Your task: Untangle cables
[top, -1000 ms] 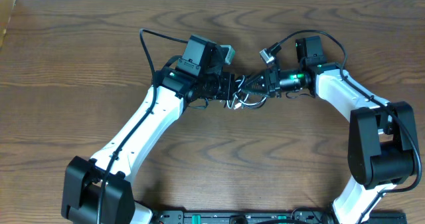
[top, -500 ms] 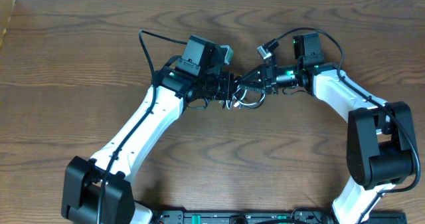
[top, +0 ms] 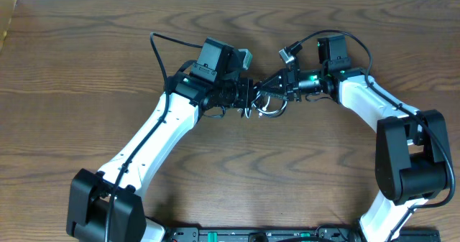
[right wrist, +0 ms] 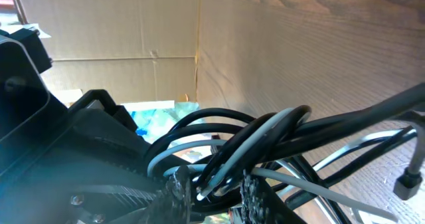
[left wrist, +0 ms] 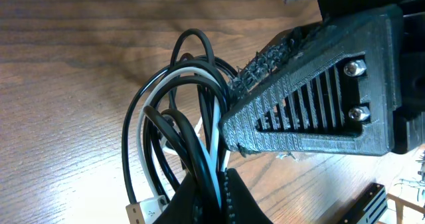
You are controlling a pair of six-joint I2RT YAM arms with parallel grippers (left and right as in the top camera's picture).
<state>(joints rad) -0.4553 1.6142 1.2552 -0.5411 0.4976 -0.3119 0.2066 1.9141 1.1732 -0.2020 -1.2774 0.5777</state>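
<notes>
Only container on my feed is a cardboard box (right wrist: 99, 31) behind the cables (top: 264, 102) in the R wrist cam; I see its outer wall only, so contents unknown. The cables are one knotted bundle over the wooden table (top: 86, 91), strung between both grippers. Left gripper (top: 248, 98) is at the bundle's left end, jaws pressed together and pinching several strands where they cross. Right gripper (top: 277, 89) is at the bundle's right end, jaws part open w/ strands loose between the tips. In the L wrist cam its ribbed finger (left wrist: 319, 98) lies right against the loops and hides whatever is behind them. Count: 2 arms, 2 grippers, 1 white cord (left wrist: 141, 151), and black cords (left wrist: 189, 58), at least 2, but the loops overlap too much for a firm no. There's 1 pale plug (left wrist: 143, 212) below the loops and 1 dark plug (right wrist: 406, 182) off the bundle's right side. A thick arm cord (top: 159, 48) arcs well left of the bundle, not touching it.
</notes>
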